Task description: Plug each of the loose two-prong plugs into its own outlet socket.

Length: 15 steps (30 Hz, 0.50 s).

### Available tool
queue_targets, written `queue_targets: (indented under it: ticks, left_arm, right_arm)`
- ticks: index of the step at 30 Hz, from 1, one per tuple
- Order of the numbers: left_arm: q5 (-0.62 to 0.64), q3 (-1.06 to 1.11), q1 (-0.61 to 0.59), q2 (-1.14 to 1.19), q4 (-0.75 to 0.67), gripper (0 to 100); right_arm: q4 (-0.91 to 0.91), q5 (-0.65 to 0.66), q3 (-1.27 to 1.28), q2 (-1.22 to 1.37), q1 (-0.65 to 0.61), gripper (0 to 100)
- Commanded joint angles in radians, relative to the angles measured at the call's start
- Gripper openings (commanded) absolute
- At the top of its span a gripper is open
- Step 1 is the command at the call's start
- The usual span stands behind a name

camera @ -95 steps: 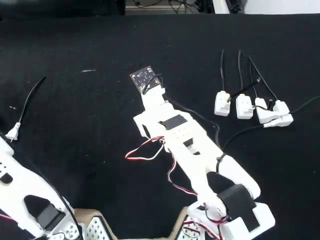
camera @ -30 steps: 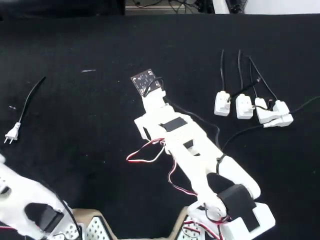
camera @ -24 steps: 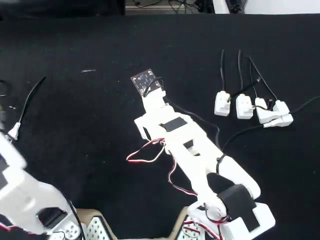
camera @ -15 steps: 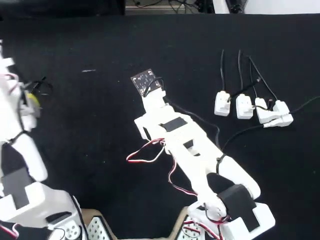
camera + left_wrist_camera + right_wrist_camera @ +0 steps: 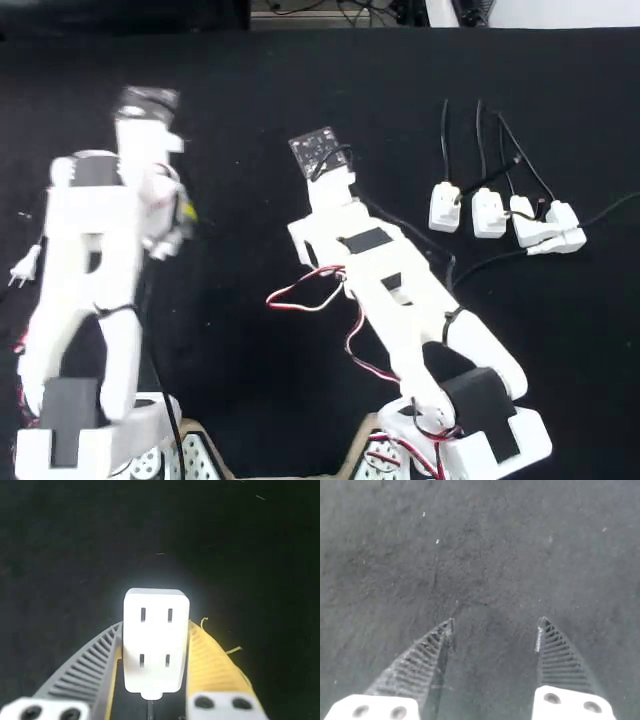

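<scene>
My left gripper (image 5: pixel 155 626) is shut on a white outlet socket block (image 5: pixel 156 645), gripped between a grey finger (image 5: pixel 95 662) and a yellow one (image 5: pixel 210 660). Its two pairs of slots face the camera and are unoccupied. In the high view this arm (image 5: pixel 95 230) stands raised over the table's left side. A loose white two-prong plug (image 5: pixel 22 267) on a black cord lies at the left edge. My right gripper (image 5: pixel 496 625) is open over bare black cloth; its arm (image 5: pixel 365 245) stretches across the table's middle.
At the right, several white socket blocks (image 5: pixel 488 212) with black cords lie in a row, the outermost pair (image 5: pixel 548 230) close together. Red and white wires (image 5: pixel 310 295) loop off the right arm. The table is covered in black cloth (image 5: pixel 230 90).
The left arm rose from the near left corner and swung up and right over the table. The right arm shifted slightly to the right. The row of sockets stayed put.
</scene>
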Motion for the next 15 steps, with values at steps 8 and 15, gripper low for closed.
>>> queue_targets:
  ticks: [8,15]
  left_arm:
    - [-0.155,0.177,0.114,-0.060,-0.129,3]
    - [-0.275,0.266,0.116,-0.061,-0.132,3]
  right_arm:
    - [-0.032,-0.011,-0.005,-0.058,0.017,24.4]
    - [-0.029,-0.011,-0.005,-0.058,0.017,24.4]
